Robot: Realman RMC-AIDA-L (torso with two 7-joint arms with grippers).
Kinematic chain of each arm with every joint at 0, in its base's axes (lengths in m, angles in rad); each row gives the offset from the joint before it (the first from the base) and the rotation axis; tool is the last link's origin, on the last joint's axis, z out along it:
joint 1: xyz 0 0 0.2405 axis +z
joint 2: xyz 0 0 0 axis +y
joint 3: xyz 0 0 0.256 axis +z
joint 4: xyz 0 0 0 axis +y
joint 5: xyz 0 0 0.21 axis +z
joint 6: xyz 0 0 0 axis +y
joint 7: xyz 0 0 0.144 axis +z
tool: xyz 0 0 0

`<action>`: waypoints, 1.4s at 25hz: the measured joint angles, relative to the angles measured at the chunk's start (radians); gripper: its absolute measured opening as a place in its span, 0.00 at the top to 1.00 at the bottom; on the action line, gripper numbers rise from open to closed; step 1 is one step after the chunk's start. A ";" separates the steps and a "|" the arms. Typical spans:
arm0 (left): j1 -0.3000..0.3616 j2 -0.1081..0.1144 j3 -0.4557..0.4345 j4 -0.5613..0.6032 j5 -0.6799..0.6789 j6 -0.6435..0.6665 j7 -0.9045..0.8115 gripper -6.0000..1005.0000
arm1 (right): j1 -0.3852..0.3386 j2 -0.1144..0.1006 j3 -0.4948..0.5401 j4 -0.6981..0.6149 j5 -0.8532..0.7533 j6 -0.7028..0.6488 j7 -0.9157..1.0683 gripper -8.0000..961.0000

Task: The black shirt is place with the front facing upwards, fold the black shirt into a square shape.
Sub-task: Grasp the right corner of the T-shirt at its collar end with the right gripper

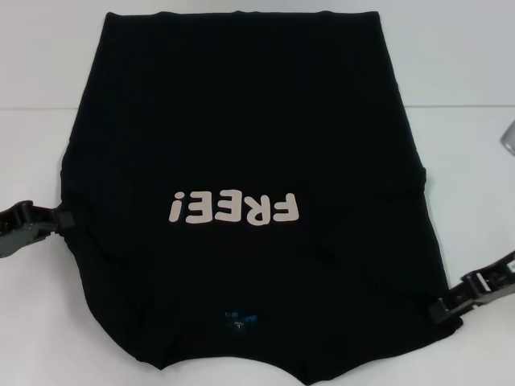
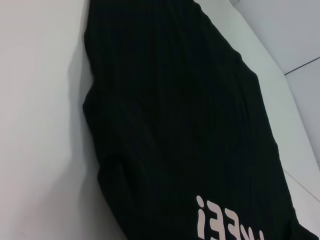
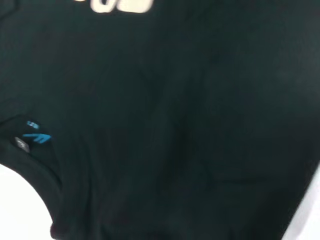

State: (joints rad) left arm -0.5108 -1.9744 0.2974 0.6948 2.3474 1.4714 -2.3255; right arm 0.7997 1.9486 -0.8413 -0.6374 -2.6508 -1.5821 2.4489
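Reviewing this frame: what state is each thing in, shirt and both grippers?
black shirt: flat on the table, front up, "FREE!" print showing, sleeves already tucked in.
left gripper: at the shirt's left edge.
right gripper: at the shirt's right edge, near the collar end.
table: white, under the shirt.

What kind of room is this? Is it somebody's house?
Probably not a house; more likely a robot lab or test bench. A plain white table holds only the black shirt, with the left tool and right tool at its side edges.

Left gripper [image 1: 64, 219] and right gripper [image 1: 441, 309] — both low, wide apart.
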 joint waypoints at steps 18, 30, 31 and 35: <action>-0.003 0.002 -0.006 0.000 -0.002 -0.020 0.000 0.96 | -0.022 -0.001 -0.007 -0.020 -0.029 0.010 0.034 0.39; 0.001 0.002 -0.006 -0.003 -0.024 -0.027 0.000 0.96 | -0.004 0.031 -0.033 -0.024 -0.028 0.028 0.043 0.39; 0.001 0.002 -0.006 -0.003 -0.025 -0.027 0.000 0.96 | -0.001 0.035 -0.033 -0.024 -0.027 0.027 0.042 0.39; -0.001 0.003 -0.006 -0.003 -0.025 -0.027 0.000 0.96 | 0.013 0.048 -0.034 -0.021 -0.025 0.029 0.037 0.39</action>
State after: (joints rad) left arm -0.5118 -1.9717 0.2915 0.6917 2.3220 1.4448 -2.3255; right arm 0.8122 1.9964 -0.8755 -0.6580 -2.6762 -1.5526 2.4862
